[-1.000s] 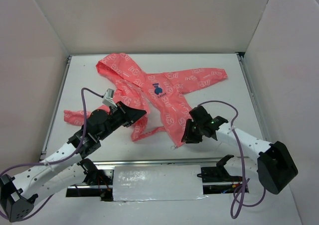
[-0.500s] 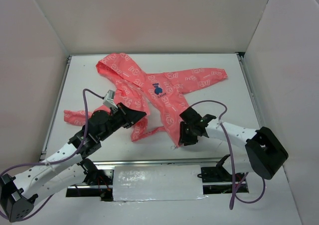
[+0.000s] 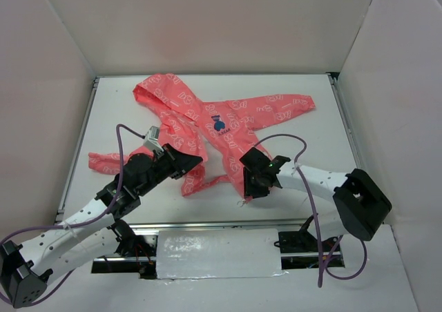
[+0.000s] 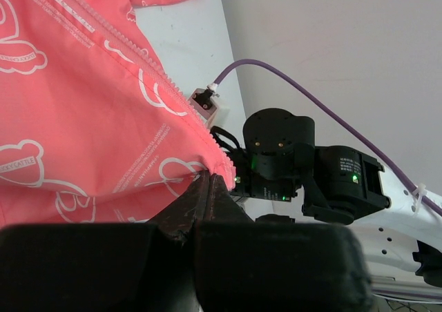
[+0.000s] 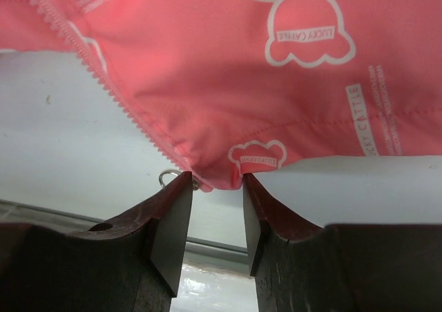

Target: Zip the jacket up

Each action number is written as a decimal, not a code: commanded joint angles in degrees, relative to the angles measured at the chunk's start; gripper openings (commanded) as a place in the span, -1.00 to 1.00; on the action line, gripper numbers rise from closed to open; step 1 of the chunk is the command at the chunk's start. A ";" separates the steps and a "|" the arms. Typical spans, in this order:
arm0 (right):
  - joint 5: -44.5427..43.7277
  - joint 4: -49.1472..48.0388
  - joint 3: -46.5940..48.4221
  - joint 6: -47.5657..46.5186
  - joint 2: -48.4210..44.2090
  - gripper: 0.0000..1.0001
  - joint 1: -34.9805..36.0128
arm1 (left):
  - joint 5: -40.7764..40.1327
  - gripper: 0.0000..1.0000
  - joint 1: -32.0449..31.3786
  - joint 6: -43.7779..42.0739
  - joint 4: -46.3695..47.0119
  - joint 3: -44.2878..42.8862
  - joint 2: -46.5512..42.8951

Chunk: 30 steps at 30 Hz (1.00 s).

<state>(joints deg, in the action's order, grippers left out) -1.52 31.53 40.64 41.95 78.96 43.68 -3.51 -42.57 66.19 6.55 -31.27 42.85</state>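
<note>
Jacket (image 3: pixel 235 129) open on table, both grippers at its lower front edges

**Position.** The coral-pink jacket with white outline print lies spread on the white table (image 3: pixel 318 153), between the two arms and the far wall. The hood (image 3: pixel 155 91) points to the far left. One sleeve (image 3: pixel 286 105) stretches to the right, and the other sleeve (image 3: pixel 103 162) runs out to the left beside the left arm. A small blue emblem (image 3: pixel 219 124) shows on the chest.

**Zipper.** The front is unzipped. The two front panels stand apart at the hem, and bare zipper teeth (image 5: pixel 103 84) run along the panel edge in the right wrist view. A second line of teeth (image 4: pixel 138 56) shows in the left wrist view.

**Left gripper** (image 3: pixel 192 160). Its fingers (image 4: pixel 186 208) are pressed together with no gap. They pinch the edge of the left front panel just where the teeth end. The fabric rises from the fingertips in a taut fold.

**Right gripper** (image 3: pixel 248 190). Its fingers (image 5: pixel 169 222) stand apart. The bottom corner of the right front panel lies in the gap between them. The fabric is not pinched, and whether either pad touches it cannot be told. A small metal ring (image 5: pixel 166 179) lies at that corner, just outside the left-hand finger in the right wrist view. Its exact attachment to the zipper cannot be made out.

**Relation.** The two grippers are near each other at the near side of the garment, one on each front panel.
</note>
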 commanded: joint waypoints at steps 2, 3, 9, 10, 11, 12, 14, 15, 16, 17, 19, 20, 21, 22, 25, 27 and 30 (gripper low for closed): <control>-3.23 0.99 2.33 -1.08 1.72 -0.13 0.44 | 0.52 -1.00 0.03 -0.28 2.33 0.07 -0.84; -3.31 0.90 2.25 -1.09 2.60 -0.13 0.44 | 0.52 -1.00 0.03 -0.36 2.24 -0.02 -0.75; -1.47 -1.20 -0.30 0.32 3.22 -0.23 0.79 | 0.26 -1.00 0.03 -0.89 1.28 -0.81 -0.75; -1.30 -1.38 -0.82 0.84 2.96 -0.26 1.31 | 0.26 -1.00 0.03 -0.98 1.19 -0.99 -0.75; -1.29 -1.38 -1.09 1.02 2.69 -0.30 1.49 | 0.26 -1.00 0.03 -0.98 1.19 -0.99 -0.75; -1.03 -1.56 -1.35 1.29 2.34 -0.43 1.76 | 0.26 -1.00 0.03 -0.89 1.28 -0.90 -0.75; -0.51 -2.08 -1.97 1.90 2.17 -0.51 2.20 | 0.26 -1.00 0.03 -0.72 1.45 -0.64 -0.66; 0.28 -2.26 -2.06 2.16 2.08 -0.59 2.37 | 0.26 -1.00 0.03 -0.54 1.54 -0.38 -0.75; 0.64 -2.87 -2.32 2.69 1.90 -0.63 2.55 | 0.17 -1.00 0.03 -0.54 1.54 -0.29 -0.66; 0.99 -3.14 -2.67 3.04 1.55 -0.65 2.72 | 0.08 -1.00 0.03 -0.45 1.54 -0.20 -0.75; 2.21 -4.36 -3.29 4.36 1.20 -0.78 2.81 | -0.09 -1.00 0.03 -0.10 1.63 0.33 -0.93; 2.92 -4.89 -3.46 4.89 0.68 -0.83 2.81 | -0.18 -1.00 0.03 -0.01 1.63 0.50 -1.01; 3.36 -5.59 -3.73 5.33 0.32 -0.89 2.81 | -0.36 -1.00 0.03 0.07 1.63 0.77 -1.10; 4.32 -7.25 -4.25 6.20 0.06 -0.91 2.90 | -0.36 -1.00 0.11 0.08 1.54 0.77 -1.19; 5.82 -9.99 -4.96 8.05 -1.17 -1.00 2.73 | -0.45 -1.00 0.03 0.34 1.36 1.21 -1.45; 6.09 -9.65 -4.78 8.49 -2.93 -0.98 2.99 | -0.53 -1.00 0.03 0.51 1.10 1.38 -1.72; 5.92 -6.32 -4.08 7.97 -6.61 -0.23 3.08 | -0.89 -1.00 0.03 0.34 0.66 1.12 -1.98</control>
<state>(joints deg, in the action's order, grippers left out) 3.66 25.06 35.97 49.34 76.71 46.00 -3.79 -42.57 66.30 5.78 -29.95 41.98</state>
